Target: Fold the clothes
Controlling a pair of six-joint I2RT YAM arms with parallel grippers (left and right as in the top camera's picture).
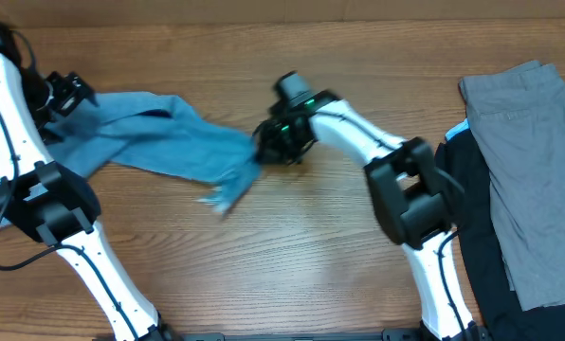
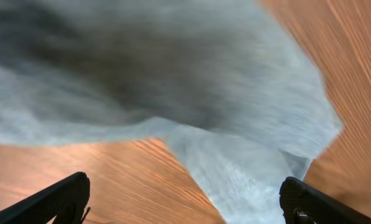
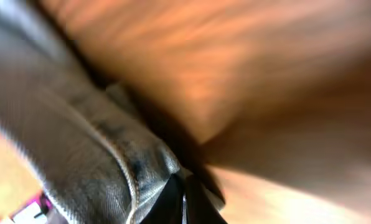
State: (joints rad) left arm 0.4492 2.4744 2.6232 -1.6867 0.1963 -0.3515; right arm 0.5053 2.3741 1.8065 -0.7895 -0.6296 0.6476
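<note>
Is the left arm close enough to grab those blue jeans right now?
Probably yes. The left gripper hangs open right above the jeans, with denim just ahead of its spread jaws and nothing blocking. The right gripper pinches the far leg end, well clear of it.

On the wooden table (image 1: 292, 246), blue jeans (image 1: 159, 142) lie at ten o'clock; a grey garment (image 1: 534, 161) and a black garment (image 1: 482, 246) at three o'clock.
</note>
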